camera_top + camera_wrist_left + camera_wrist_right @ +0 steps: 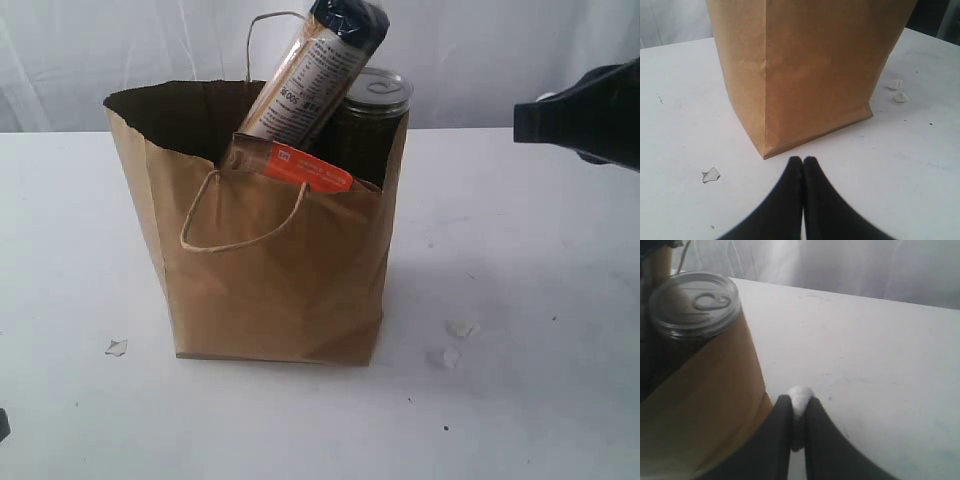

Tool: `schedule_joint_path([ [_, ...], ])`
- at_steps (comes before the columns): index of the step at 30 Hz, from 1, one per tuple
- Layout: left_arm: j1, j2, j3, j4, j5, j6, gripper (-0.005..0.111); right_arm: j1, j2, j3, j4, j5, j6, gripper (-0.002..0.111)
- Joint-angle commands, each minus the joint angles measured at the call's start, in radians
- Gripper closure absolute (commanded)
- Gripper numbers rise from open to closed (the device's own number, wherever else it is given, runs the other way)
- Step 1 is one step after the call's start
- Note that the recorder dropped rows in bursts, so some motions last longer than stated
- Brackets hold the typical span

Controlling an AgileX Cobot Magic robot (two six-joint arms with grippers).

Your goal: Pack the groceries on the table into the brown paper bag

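Observation:
The brown paper bag (270,280) stands upright on the white table (520,300). A long dark-ended pasta packet (310,70), a dark pull-tab can (372,100) and an orange pouch (305,168) stick out of its open top. My right gripper (520,122) hangs to the right of the bag at rim height. In the right wrist view the right gripper (799,400) is shut on a small white lump (800,392), beside the bag's wall (705,390) and the can (692,302). My left gripper (803,160) is shut and empty, well above the table before a corner of the bag (810,75).
Small white crumbs lie on the table: two (462,327) to the right of the bag's base and a flat scrap (117,347) to its left. The scrap (711,174) also shows in the left wrist view. A white curtain hangs behind the table.

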Motion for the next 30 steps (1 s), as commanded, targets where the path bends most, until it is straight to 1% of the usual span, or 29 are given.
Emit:
schedule_joint_path([
  [1, 0.000, -0.005, 0.003, -0.008, 0.003, 0.002, 0.107, 0.058, -0.007, -0.041, 0.026, 0.020, -0.056, 0.108],
  [9, 0.000, -0.005, 0.003, -0.008, 0.003, 0.002, 0.107, 0.160, -0.003, -0.106, 0.029, 0.015, -0.058, 0.108],
  [19, 0.000, -0.005, 0.003, -0.008, 0.003, 0.002, 0.107, 0.277, 0.077, -0.182, 0.029, 0.032, -0.080, 0.108],
  [23, 0.000, -0.005, 0.003, -0.008, 0.003, 0.002, 0.107, 0.309, 0.126, -0.193, 0.029, 0.048, -0.080, 0.108],
  [30, 0.000, -0.005, 0.003, -0.008, 0.003, 0.002, 0.107, 0.317, 0.209, -0.193, 0.026, 0.046, -0.082, 0.108],
])
